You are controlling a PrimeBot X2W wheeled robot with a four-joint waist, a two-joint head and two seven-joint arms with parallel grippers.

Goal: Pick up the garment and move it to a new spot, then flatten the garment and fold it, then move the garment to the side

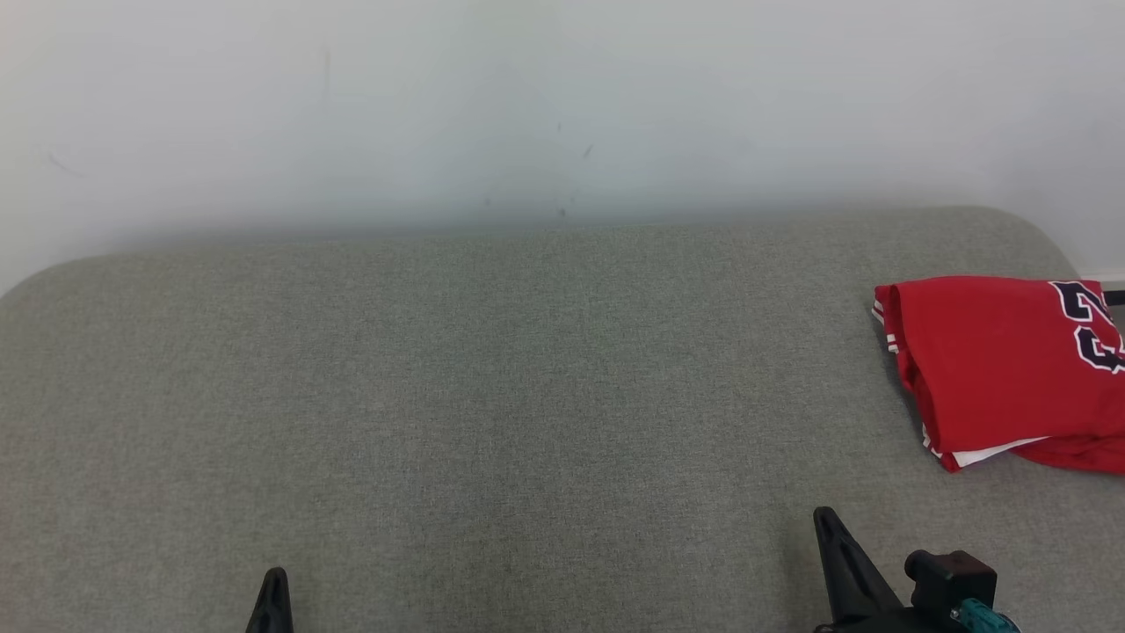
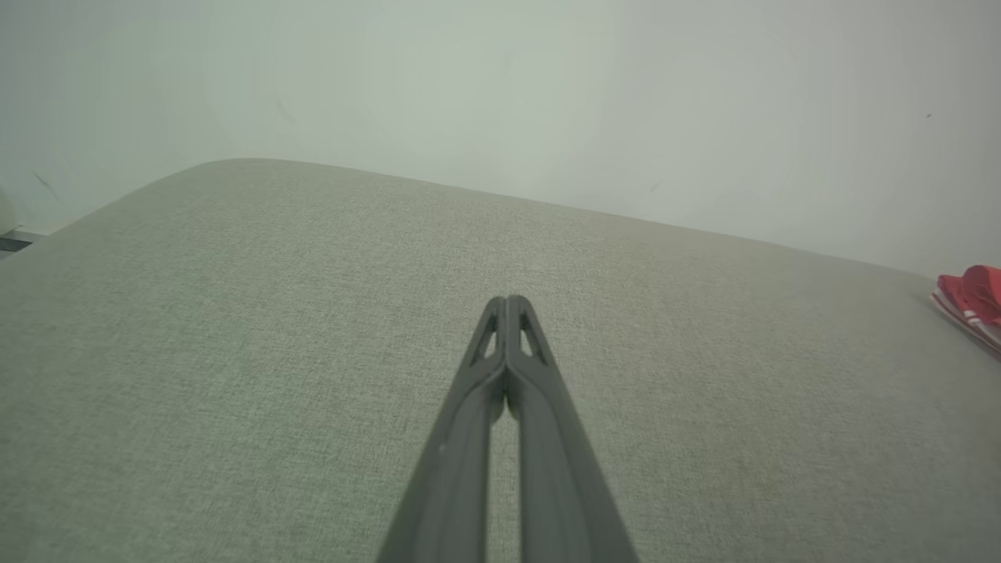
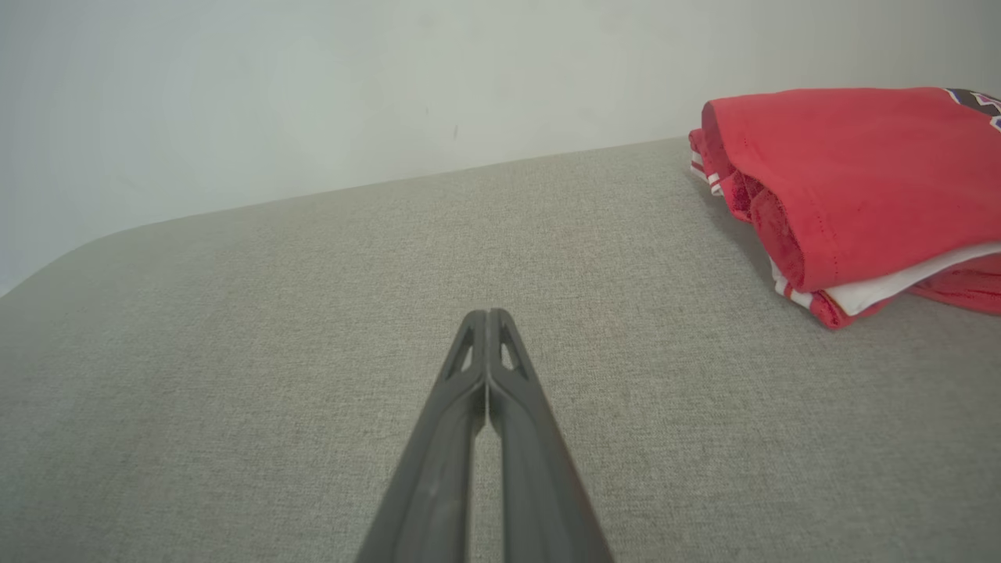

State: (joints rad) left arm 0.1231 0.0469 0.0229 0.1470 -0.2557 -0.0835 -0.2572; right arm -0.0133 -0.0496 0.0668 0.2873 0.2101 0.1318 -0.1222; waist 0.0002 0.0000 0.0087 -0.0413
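The garment (image 1: 1006, 369) is a red jersey with white trim and dark numerals, lying folded in a bundle at the right edge of the grey fabric surface (image 1: 527, 396). It also shows at the upper right of the right wrist view as the garment (image 3: 852, 180), and as a red sliver (image 2: 970, 301) at the right edge of the left wrist view. My right gripper (image 1: 826, 519) sits low at the near right, shut and empty, well short of the jersey; its tips meet in its own view (image 3: 486, 314). At the lower left, my left gripper (image 1: 274, 576) is shut on nothing (image 2: 508, 301).
A plain white wall (image 1: 527, 105) rises right behind the grey surface. The surface has rounded far corners at left and right. Wide bare fabric lies between and ahead of both grippers.
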